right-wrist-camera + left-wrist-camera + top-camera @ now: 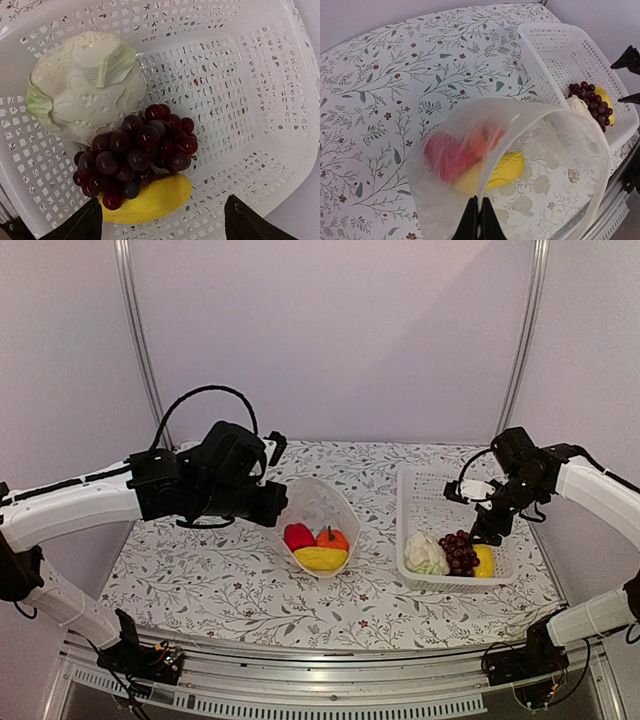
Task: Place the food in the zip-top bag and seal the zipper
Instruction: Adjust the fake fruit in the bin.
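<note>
At the near end of the white slotted basket [440, 490] lie three pieces: one smooth yellow piece [150, 202], one bunch of glossy round grapes [135, 155] and one bumpy white cauliflower [85, 90]. The right gripper [490, 532] hangs above them, fingers spread wide. Left of the basket, the clear crinkly zip-top bag [555, 145] holds a second yellow piece [507, 167], one red pepper [447, 155] and one orange pumpkin [333, 538], its rim pinched in the left gripper [479, 215].

Even, diffuse overhead light in all three views; shadows faint and soft-edged on the table [200, 580]. Top view mildly soft, walls [350, 340] washed pale. Film of the bag [560, 150] hazes its contents, with slight sheen. Close-up of the basket [260, 75] sharp, whites muted and greyish
</note>
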Controlling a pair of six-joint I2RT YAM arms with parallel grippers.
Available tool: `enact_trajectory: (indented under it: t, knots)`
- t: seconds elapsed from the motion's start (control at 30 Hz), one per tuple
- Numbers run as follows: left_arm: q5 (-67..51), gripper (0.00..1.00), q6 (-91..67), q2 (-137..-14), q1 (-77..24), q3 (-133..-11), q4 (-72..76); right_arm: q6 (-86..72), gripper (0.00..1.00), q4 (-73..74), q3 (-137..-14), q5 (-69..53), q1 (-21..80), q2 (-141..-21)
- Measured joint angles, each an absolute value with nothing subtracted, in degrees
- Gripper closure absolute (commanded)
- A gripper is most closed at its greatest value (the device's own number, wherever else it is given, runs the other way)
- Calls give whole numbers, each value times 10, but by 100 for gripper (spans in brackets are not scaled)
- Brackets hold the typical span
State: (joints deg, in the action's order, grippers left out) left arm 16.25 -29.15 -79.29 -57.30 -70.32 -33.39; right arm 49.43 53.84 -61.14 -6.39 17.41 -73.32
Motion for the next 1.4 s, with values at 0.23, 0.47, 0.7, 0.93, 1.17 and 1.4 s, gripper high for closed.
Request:
enact_trajectory:
  t: [0.23,0.47,0.7,0.93,1.17,1.4]
  knots:
    - [159,100,-292,-792,-573,-703,-333,515,5,550,-586,-33,168,-760]
    - [159,100,-291,-790,-573,-697,-332,533,1,555,-567,7,168,-801]
    - [159,100,-292,-790,-573,-693,-330,558,1,534,-536,50,168,-809]
    - [159,100,-291,-790,-573,-692,-327,571,1,478,-527,98,168,-833]
    - [155,100,-291,-790,-573,-693,-323,571,1,414,-536,130,168,-861]
    - [152,100,-288,-793,-573,-695,-323,563,1,339,-587,150,159,-902]
